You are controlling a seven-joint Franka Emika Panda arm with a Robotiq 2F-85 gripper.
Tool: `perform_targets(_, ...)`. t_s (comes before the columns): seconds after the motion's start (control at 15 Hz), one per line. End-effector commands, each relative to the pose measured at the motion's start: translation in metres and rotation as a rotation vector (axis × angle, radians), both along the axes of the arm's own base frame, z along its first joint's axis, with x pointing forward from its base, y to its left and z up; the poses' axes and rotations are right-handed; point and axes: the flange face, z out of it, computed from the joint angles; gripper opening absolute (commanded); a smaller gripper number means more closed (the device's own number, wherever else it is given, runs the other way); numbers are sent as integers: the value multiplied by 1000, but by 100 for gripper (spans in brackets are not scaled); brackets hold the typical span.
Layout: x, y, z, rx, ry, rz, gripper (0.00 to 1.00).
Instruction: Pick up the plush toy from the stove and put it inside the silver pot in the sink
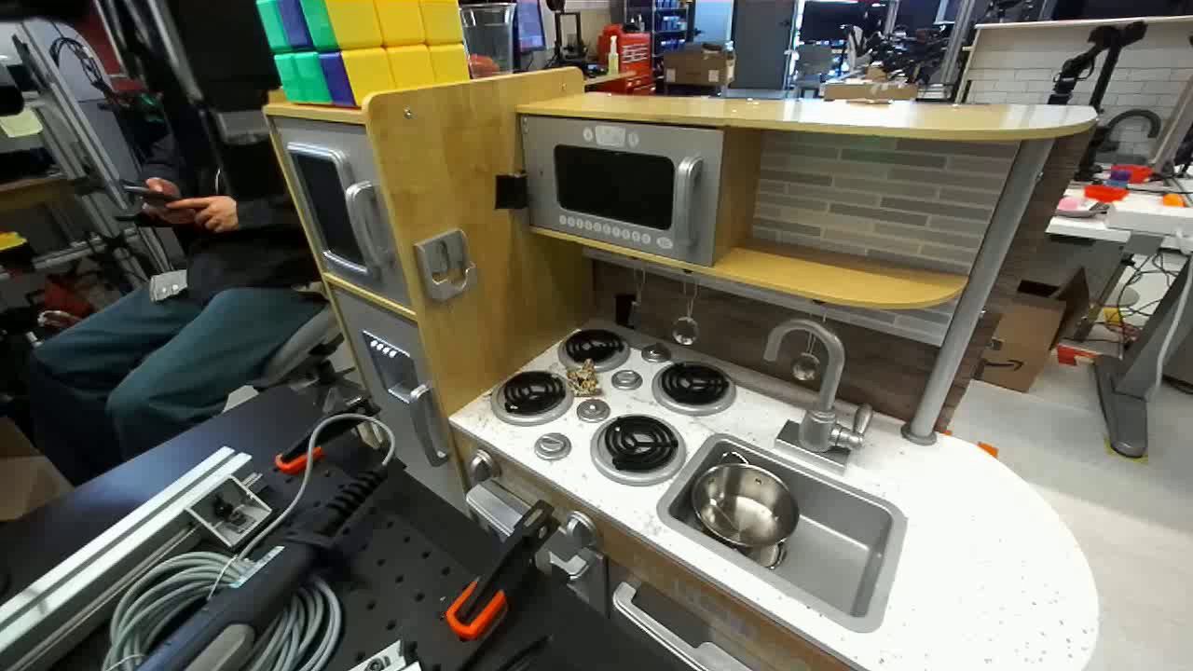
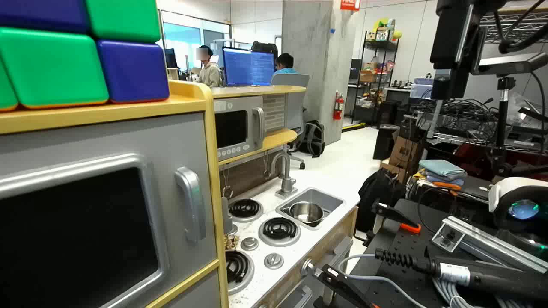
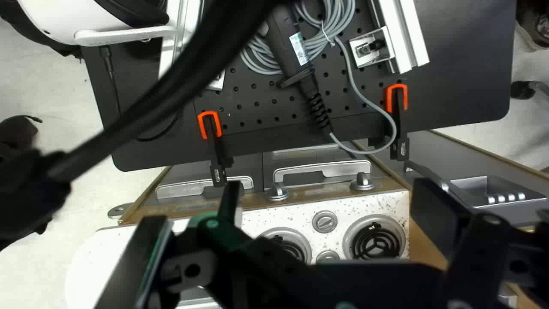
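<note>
The plush toy (image 1: 584,379) is small, mottled tan and brown, and sits on the white stove (image 1: 508,445) between the left-hand burners in an exterior view. In an exterior view the cabinet edge partly hides the toy (image 2: 231,242). The shiny silver pot (image 1: 746,504) stands in the grey sink (image 1: 843,568); both exterior views show the pot (image 2: 305,212) there. In the wrist view my gripper (image 3: 332,204) is open with nothing between its wide-apart fingers, high above the stove (image 3: 279,219). The toy and pot do not show in the wrist view.
The faucet (image 1: 820,391) curves up behind the sink. The microwave (image 1: 624,186) and wooden shelf (image 1: 839,270) overhang the counter's back. A tall cabinet side (image 1: 494,224) borders the stove. A black pegboard table (image 3: 257,103) with clamps and coiled cable adjoins the kitchen front.
</note>
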Motion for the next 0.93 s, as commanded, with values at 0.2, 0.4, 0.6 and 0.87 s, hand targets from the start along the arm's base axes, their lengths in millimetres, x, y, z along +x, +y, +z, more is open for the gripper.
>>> perform_targets(0.2, 19, -2, -31, 5, 42, -46, 100)
perform_targets(0.4, 44, -3, -68, 17, 50, -92, 100)
perform_targets(0.6, 73, -5, -109, 20, -16, -148, 100)
perform_targets(0.87, 114, 2, -164, -10, -121, -202, 100)
